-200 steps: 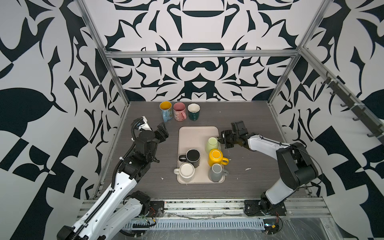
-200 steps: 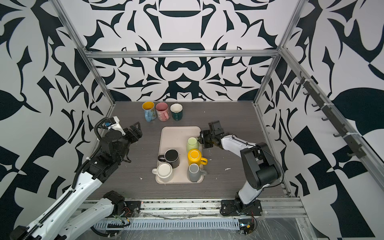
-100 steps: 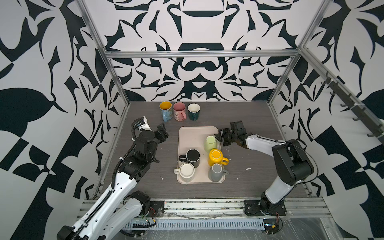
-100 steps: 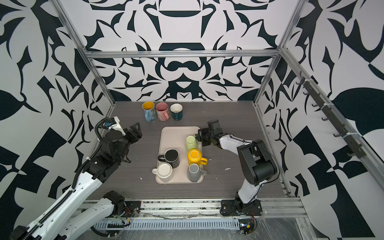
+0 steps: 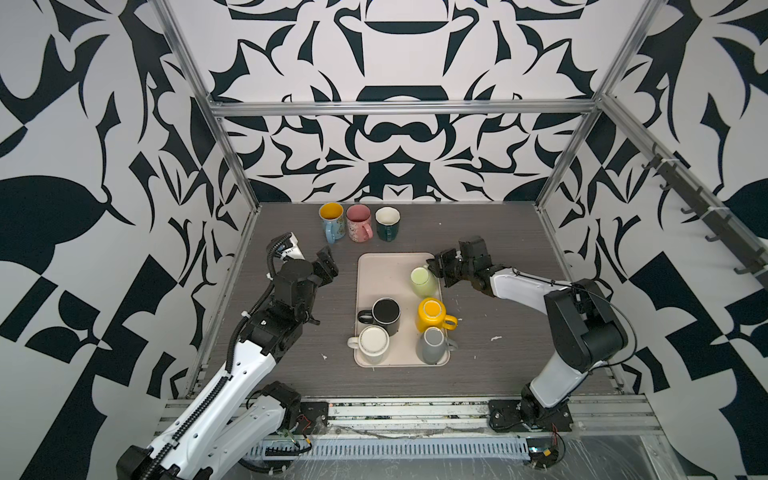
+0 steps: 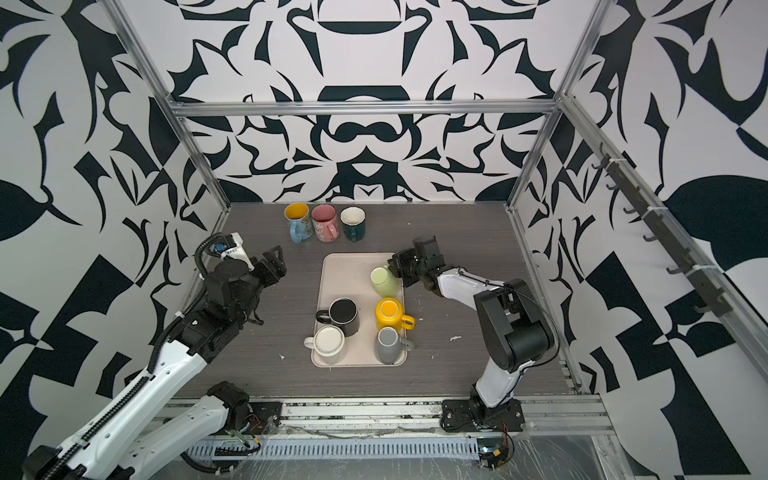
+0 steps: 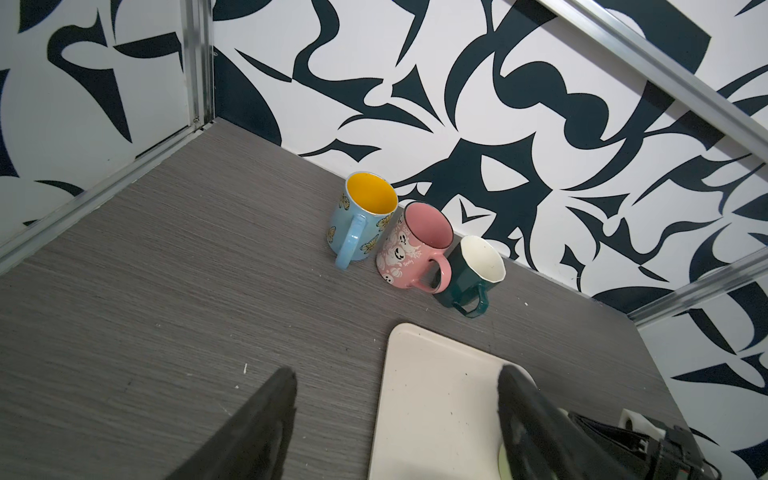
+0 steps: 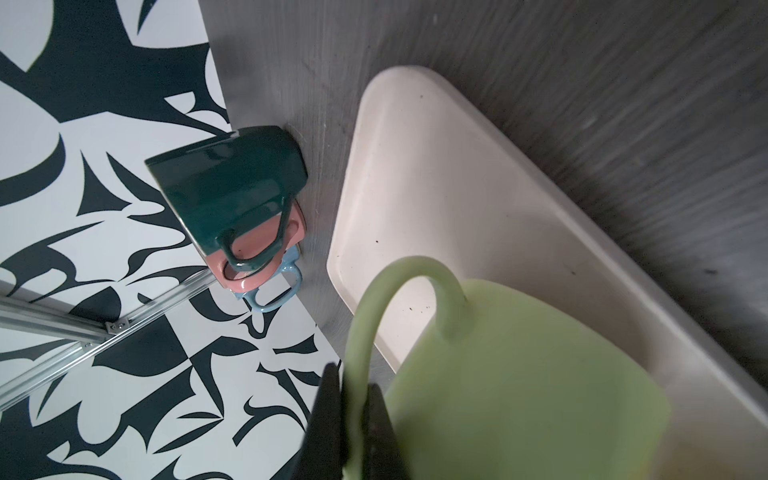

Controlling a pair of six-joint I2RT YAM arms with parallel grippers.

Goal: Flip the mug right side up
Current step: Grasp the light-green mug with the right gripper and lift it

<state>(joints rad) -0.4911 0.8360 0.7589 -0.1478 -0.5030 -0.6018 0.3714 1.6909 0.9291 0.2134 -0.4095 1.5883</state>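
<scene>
At tray (image 5: 386, 274) edge, green mug (image 5: 423, 281) now askew in right gripper (image 5: 435, 268)

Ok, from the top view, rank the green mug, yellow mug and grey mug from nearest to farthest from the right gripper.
1. The green mug, handle in the right gripper, far right of the tray.
2. The yellow mug, middle of the right side.
3. The grey mug, near right corner.
</scene>
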